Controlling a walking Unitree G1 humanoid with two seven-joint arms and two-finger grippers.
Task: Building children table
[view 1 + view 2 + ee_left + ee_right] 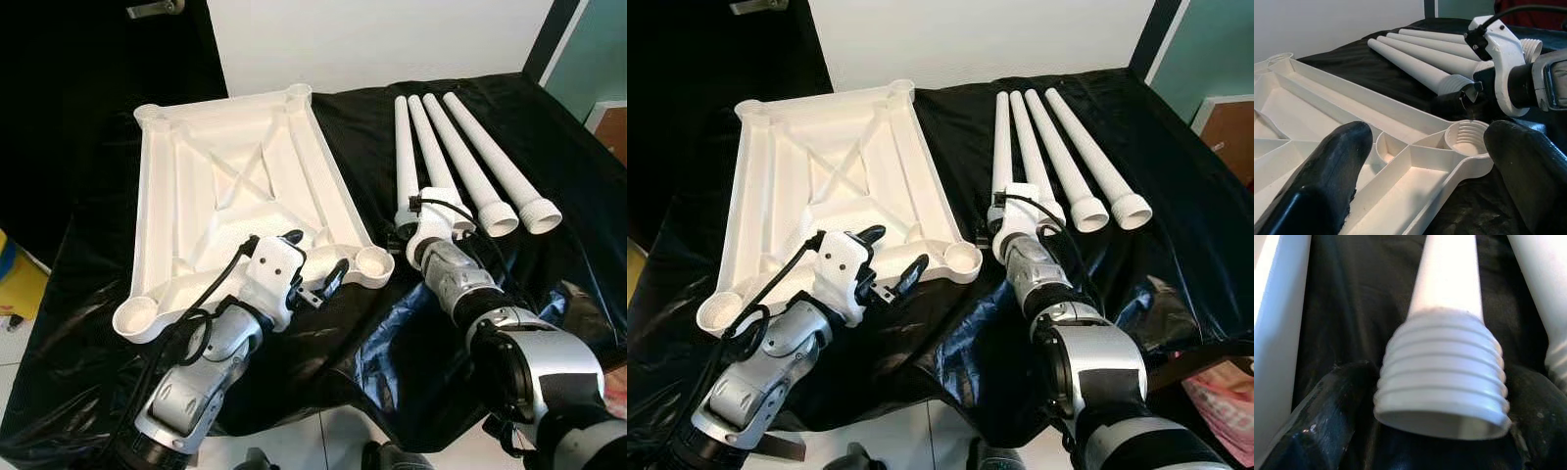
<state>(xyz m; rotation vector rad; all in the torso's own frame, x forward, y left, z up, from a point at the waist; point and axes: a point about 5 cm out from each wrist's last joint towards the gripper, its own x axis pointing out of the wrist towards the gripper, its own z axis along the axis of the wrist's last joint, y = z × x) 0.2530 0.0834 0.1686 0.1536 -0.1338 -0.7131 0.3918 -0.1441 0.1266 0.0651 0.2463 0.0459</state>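
A white plastic tabletop (235, 186) lies upside down on the left part of a surface draped in black sheeting (578, 245), its ribbed underside facing up and a round threaded socket at each corner. The left end effector (315, 266) hovers over the near right part of this tabletop, its two black fingers spread wide with nothing between them; in the left wrist view one finger (1327, 176) sits above the ribbed compartments and the other is beyond the edge, with the near right corner socket (1466, 139) between them. Just right of that corner, the right end effector (1442, 431) reaches to the threaded end of the leftmost table leg (405, 157). In the right wrist view its fingers (1317, 426) flank the ribbed collar of that leg on both sides, close against it, though whether they actually grip it cannot be told. Three more white legs (480, 162) lie side by side to the right, fanned slightly, threaded ends toward the robot, all resting on the black sheeting.
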